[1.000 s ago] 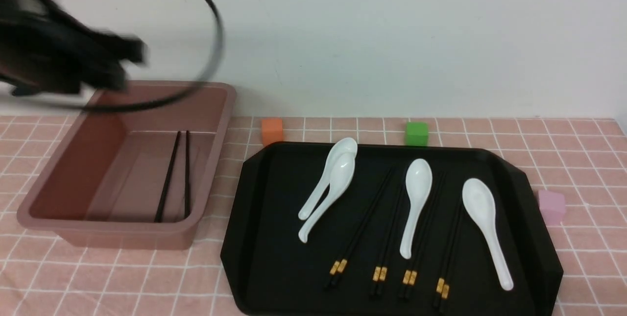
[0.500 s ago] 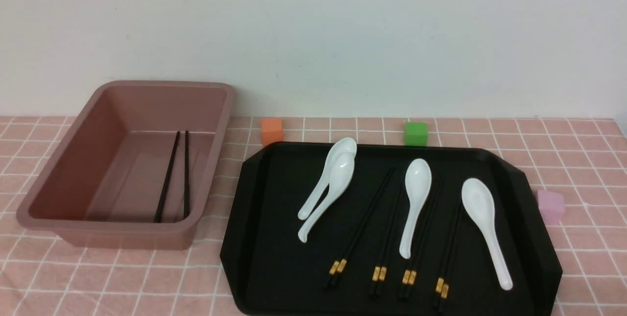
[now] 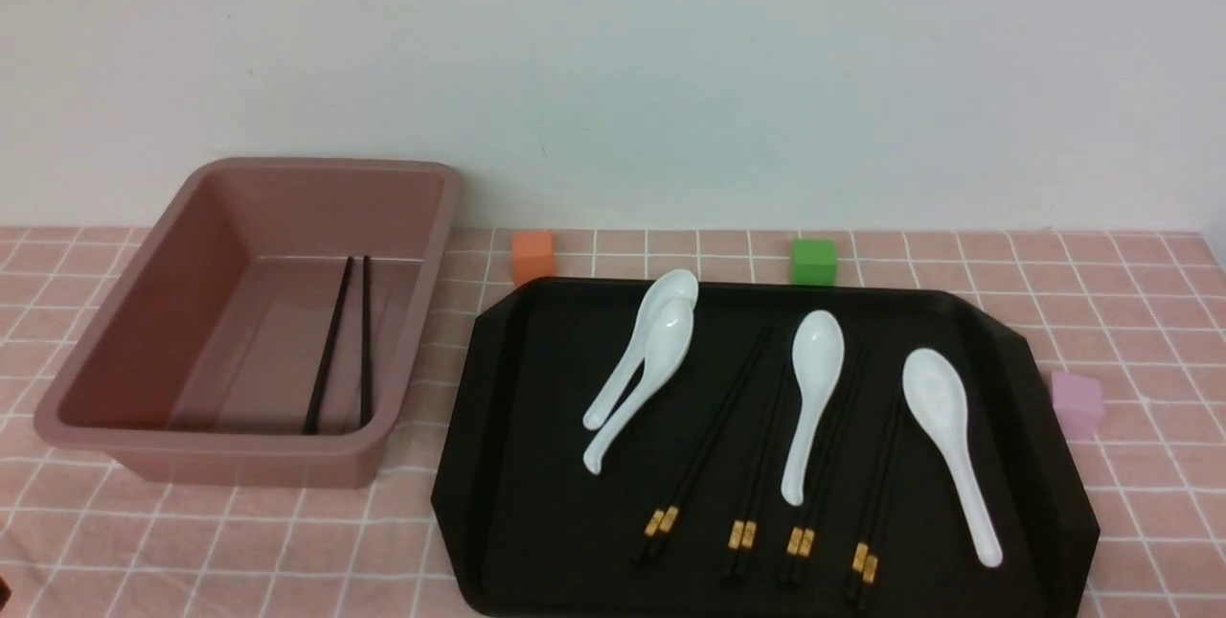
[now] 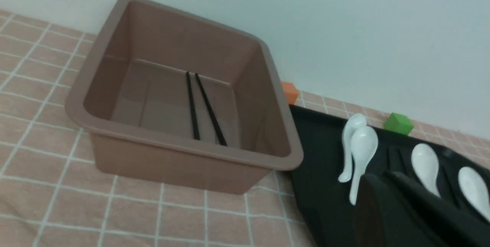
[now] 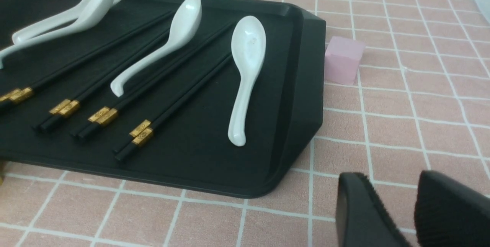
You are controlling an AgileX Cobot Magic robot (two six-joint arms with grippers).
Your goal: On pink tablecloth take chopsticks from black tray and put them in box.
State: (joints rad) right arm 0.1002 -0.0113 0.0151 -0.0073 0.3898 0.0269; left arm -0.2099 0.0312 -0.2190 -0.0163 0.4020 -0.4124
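Front view has neither arm in it, so the task appears to stand between one delivery and the next pick. One boxed pair (image 3: 328, 350) lies loose on the floor of the box (image 3: 220, 441) at the left of the frame. Four pairs of chopsticks (image 3: 704, 446) lie on the black tray (image 3: 536, 465) across the lower middle and right, gold bands toward the bottom edge, with white spoons (image 3: 814, 378) among them.

In its wrist view the right gripper (image 5: 390, 185) is spread with nothing between its fingers, poised over the pink tablecloth (image 3: 1130, 331) just off the tray's corner. The left gripper (image 4: 383, 178) shows only as overlapping dark fingers near the box and tray, and they are pressed together with nothing between them.

The next move likely calls for a low, flat pinch on one pair, taking both sticks together. The leftmost pair looks the easiest (it seems clear of the spoons), whereas one spoon handle appears to lie against the middle pairs and could be dragged along.

No brand, label or writing is readable; any marks on the gold bands are too small to make out
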